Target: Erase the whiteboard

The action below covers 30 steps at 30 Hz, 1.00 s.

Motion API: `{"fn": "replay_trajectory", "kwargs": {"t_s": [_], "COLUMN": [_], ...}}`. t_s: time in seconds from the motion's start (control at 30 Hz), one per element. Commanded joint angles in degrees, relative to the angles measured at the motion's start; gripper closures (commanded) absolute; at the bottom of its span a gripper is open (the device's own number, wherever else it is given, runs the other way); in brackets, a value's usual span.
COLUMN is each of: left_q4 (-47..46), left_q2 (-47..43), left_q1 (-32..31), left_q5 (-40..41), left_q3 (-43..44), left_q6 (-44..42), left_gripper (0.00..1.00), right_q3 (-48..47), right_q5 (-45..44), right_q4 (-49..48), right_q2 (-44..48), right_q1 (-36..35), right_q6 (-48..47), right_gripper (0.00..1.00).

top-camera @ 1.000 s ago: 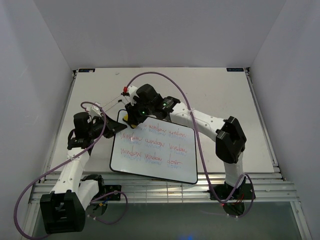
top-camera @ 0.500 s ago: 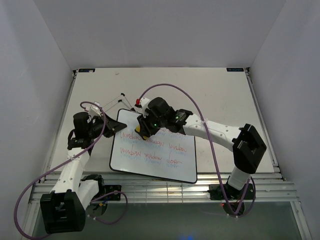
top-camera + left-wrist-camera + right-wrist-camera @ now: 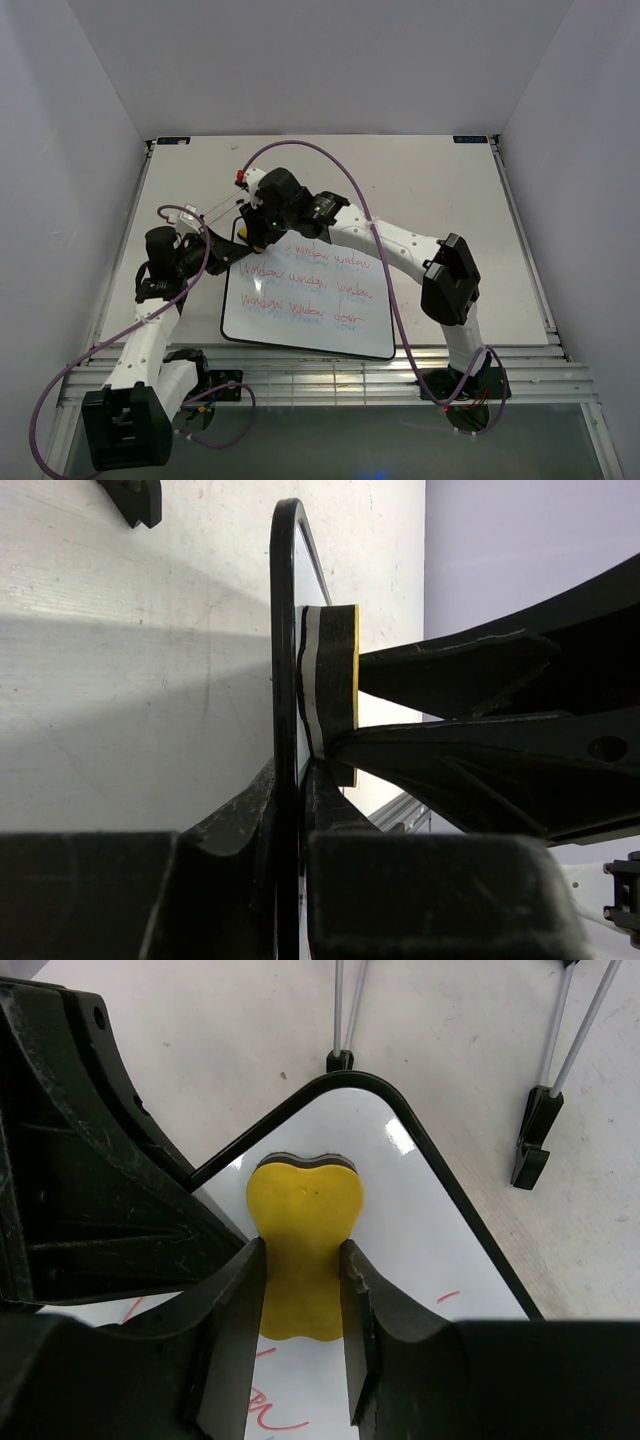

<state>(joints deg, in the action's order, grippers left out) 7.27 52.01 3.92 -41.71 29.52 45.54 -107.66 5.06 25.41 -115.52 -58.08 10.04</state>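
Note:
The whiteboard (image 3: 320, 300) stands propped at a slant on the table and bears three rows of red handwriting. My left gripper (image 3: 232, 253) is shut on its left edge, and the left wrist view shows the black frame (image 3: 285, 630) edge-on between the jaws of that gripper (image 3: 292, 780). My right gripper (image 3: 256, 230) is shut on a yellow eraser (image 3: 303, 1220) and presses it on the board's top left corner (image 3: 420, 1210). In the right wrist view the right gripper (image 3: 303, 1250) holds the eraser by its sides. The eraser (image 3: 335, 680) also shows in the left wrist view, flat against the board.
The board's thin stand legs (image 3: 530, 1150) lie splayed on the table behind the corner. White walls (image 3: 90, 150) close in the table on three sides. A purple cable (image 3: 330, 160) arcs over the right arm. The left gripper's body (image 3: 90, 1190) sits close beside the eraser.
The right gripper swept the eraser right and down across the board's top, then came back to the top left corner. The left gripper has stayed clamped on the board's edge.

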Motion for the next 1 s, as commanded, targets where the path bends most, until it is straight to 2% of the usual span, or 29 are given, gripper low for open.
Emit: {"fn": "replay_trajectory", "kwargs": {"t_s": [0.0, 0.13, 0.27, 0.4, 0.53, 0.7, 0.97], "left_q4": [-5.33, -3.93, -3.31, -2.52, -2.52, -2.43, -1.56], "left_q2": [-1.91, -1.21, -0.77, -0.94, -1.03, -1.12, -1.56], "left_q1": [-0.94, -0.94, -0.94, -0.94, -0.94, -0.94, -0.94], "left_q5": [-1.18, -0.56, -0.82, -0.39, -0.3, -0.12, 0.05], "left_q3": [1.07, 2.47, 3.09, 3.09, 3.09, 2.56, 2.56], "left_q6": [-5.81, -6.86, -7.57, -8.1, -8.18, -7.83, -8.27], "left_gripper": [1.0, 1.0, 1.0, 1.0, 1.0, 1.0, 1.0], "right_q3": [6.39, 17.02, 29.59, 43.81, 48.68, 43.78, 15.22], "right_q5": [-3.29, -4.88, -6.46, -3.85, -0.77, 5.48, 6.98], "right_q4": [1.31, 0.7, -2.28, -6.86, -9.93, -14.95, -7.31], "right_q2": [0.21, 4.16, 8.38, 13.65, 16.55, 14.82, 2.33], "right_q1": [-0.98, 0.33, 4.64, 8.94, 9.48, 7.64, 4.82], "right_q6": [-0.72, -1.61, -0.47, 1.82, 4.19, 7.97, 8.85], "right_gripper": [0.72, 0.72, 0.72, 0.71, 0.71, 0.71, 0.71]}}
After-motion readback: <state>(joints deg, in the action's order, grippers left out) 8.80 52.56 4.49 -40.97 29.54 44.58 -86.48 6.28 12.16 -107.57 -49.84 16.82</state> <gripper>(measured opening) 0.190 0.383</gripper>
